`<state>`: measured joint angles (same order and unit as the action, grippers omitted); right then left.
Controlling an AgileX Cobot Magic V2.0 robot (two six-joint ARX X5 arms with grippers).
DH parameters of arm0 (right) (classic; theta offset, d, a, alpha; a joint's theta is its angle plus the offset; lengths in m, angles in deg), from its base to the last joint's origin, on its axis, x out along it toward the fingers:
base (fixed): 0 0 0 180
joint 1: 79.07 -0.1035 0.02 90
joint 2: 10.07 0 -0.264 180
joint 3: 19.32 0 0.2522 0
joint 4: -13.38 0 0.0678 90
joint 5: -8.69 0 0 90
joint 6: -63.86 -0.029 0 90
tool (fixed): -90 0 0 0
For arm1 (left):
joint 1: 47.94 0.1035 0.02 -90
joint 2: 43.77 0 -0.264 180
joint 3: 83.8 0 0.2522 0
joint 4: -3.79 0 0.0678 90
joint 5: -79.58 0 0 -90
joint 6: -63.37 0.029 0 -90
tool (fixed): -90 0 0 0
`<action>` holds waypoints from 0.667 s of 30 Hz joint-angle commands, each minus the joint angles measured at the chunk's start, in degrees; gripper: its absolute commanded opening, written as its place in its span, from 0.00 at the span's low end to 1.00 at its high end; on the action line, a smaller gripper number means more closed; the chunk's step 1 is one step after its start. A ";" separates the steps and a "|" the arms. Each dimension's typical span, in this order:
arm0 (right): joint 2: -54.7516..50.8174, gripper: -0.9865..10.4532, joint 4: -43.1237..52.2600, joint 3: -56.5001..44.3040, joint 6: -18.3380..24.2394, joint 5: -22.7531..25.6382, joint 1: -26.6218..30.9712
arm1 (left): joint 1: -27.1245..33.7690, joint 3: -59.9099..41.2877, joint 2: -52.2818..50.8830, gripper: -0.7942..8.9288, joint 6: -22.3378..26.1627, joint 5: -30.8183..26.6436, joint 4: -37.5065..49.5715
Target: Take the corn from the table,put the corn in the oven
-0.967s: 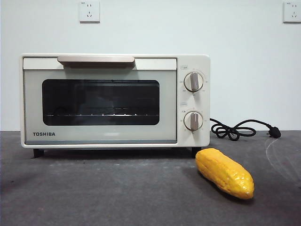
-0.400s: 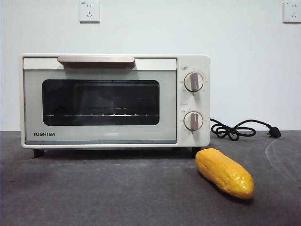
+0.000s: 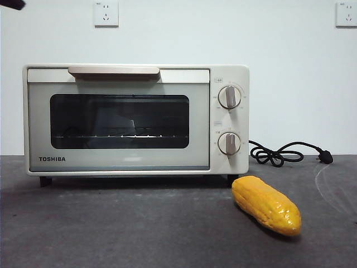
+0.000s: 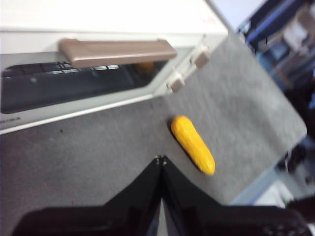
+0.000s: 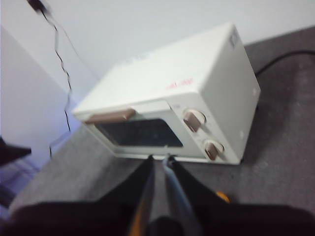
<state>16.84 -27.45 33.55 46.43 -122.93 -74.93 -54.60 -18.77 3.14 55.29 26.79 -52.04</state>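
Observation:
The yellow-orange corn (image 3: 266, 205) lies on the dark grey table (image 3: 139, 223), in front of the right end of the oven (image 3: 136, 119). The cream TOSHIBA oven has its door closed. In the left wrist view my left gripper (image 4: 161, 159) is shut and empty, hanging above the table with the corn (image 4: 193, 145) just beyond and beside its tips and the oven handle (image 4: 118, 51) further on. A black tip (image 3: 12, 4) shows at the front view's top left corner. My right gripper (image 5: 158, 158) hangs high, just starting to open and empty, looking at the oven (image 5: 172, 98); a sliver of corn (image 5: 222, 196) shows beside it.
A black power cord with its plug (image 3: 290, 152) lies on the table right of the oven. The table's edge (image 4: 275, 172) runs close past the corn in the left wrist view. White wall with two sockets stands behind.
A black arm tip has come into the front view's top left corner, and the reflection in the oven's glass has shifted. Corn and oven have not moved.

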 commanded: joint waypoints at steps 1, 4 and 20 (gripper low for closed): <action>4.04 0.19 -3.02 3.28 5.73 -0.83 -0.26 | -1.90 4.66 4.31 0.08 5.84 0.09 -3.13; 7.82 0.26 -4.66 5.40 6.14 -0.94 -1.84 | -4.13 7.26 7.48 0.08 5.95 -2.01 -3.56; 28.50 0.52 -6.47 6.01 6.80 24.20 -29.14 | -14.12 7.96 10.47 0.08 6.25 -13.29 -5.05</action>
<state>44.10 -34.41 39.43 52.97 -100.16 -102.67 -68.46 -10.75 13.57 60.80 13.61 -57.08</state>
